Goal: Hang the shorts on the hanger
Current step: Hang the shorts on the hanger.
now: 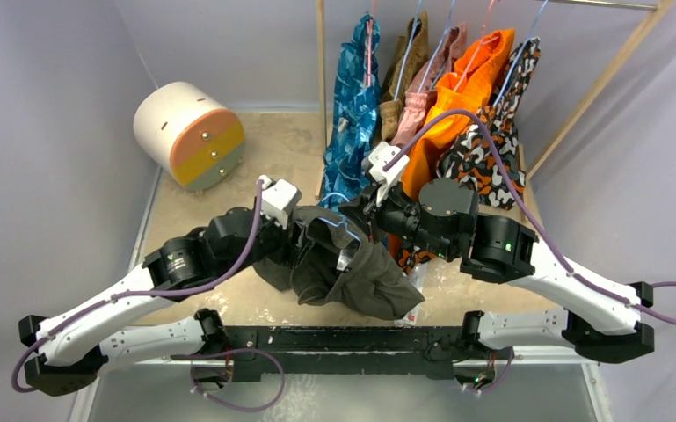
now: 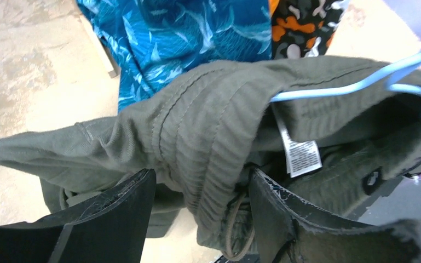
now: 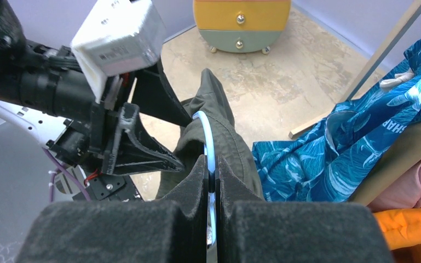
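The dark olive shorts [image 1: 356, 277] hang bunched between both arms above the table, draped over the light-blue hanger [image 1: 341, 221]. In the left wrist view the hanger wire [image 2: 350, 85] runs inside the waistband of the shorts [image 2: 208, 126], above the white tag [image 2: 302, 153] and the drawstring [image 2: 232, 235]. My left gripper [image 2: 200, 183] is open, and the waistband hangs between its spread fingers [image 2: 120, 213]. My right gripper [image 3: 212, 164] is shut on the hanger wire [image 3: 208, 137], with the shorts [image 3: 224, 131] folded over the wire just beyond its tips.
A wooden rack [image 1: 321, 88] at the back holds hung garments: blue patterned shorts [image 1: 352, 114], tan, pink, an orange one [image 1: 461, 101] and a camouflage one. A round cream drawer unit [image 1: 189, 136] lies at the back left. Grey walls close both sides.
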`<state>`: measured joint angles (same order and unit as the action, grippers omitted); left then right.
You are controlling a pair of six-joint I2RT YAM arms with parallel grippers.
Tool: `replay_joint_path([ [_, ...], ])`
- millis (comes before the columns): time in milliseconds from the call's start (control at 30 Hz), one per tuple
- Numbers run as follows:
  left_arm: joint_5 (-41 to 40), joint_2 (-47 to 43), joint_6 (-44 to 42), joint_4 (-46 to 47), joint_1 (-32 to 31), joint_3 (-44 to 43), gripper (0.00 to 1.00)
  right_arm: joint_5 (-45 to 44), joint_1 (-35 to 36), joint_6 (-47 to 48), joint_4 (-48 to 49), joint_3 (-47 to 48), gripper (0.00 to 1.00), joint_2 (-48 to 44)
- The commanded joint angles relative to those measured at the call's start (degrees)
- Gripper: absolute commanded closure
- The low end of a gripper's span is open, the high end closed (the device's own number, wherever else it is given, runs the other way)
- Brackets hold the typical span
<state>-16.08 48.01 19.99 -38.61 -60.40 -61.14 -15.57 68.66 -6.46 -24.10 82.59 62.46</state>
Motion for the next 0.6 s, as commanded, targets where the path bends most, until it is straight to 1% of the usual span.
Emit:
replay_joint_path([
  [0, -3.54, -0.03, 0.71, 0.62, 0.12, 1.92, 0.4, -1.44, -0.06, 0.03, 4.84, 3.41, 1.0, -2.4],
  [167, -5.79, 0.63, 2.16, 0.4, 0.11, 3.91, 0.46, -0.96, -0.09, -0.13, 5.01, 3.47, 1.0, -3.02],
  [233, -6.58, 0.53, 2.62, 1.12, 0.16, 4.58, 0.5, -0.77, -0.11, -0.26, 5.11, 3.23, 1.0, -3.22],
  [267, -6.7, 0.51, 2.83, 1.61, 0.11, 4.63, 0.54, -0.69, -0.06, -0.3, 5.19, 3.07, 1.0, -3.29],
  [300, -6.57, 0.58, 2.78, 2.09, 0.13, 4.37, 0.6, -0.61, -0.1, -0.35, 5.18, 2.88, 1.0, -3.38],
  [333, -6.42, 0.49, 2.93, 2.64, 0.11, 3.96, 0.69, -0.56, -0.09, -0.33, 5.09, 2.68, 1.0, -3.44],
  [367, -6.16, 0.36, 2.88, 3.11, 0.13, 3.12, 0.83, -0.52, -0.06, -0.28, 5.04, 2.56, 1.0, -3.48],
  [400, -5.85, 0.23, 2.95, 3.45, 0.11, 2.1, 0.89, -0.47, -0.1, -0.29, 4.84, 2.46, 1.0, -3.48],
  [433, -5.67, -0.14, 3.13, 3.97, 0.11, 0.91, 1.0, -0.36, -0.06, -0.24, 4.54, 2.34, 1.0, -3.44],
  [567, -4.92, -1.81, 4.38, 6.3, 0.13, -4.42, 1.0, 0.75, -0.08, 0.29, 2.65, 2.14, 1.0, -2.89],
])
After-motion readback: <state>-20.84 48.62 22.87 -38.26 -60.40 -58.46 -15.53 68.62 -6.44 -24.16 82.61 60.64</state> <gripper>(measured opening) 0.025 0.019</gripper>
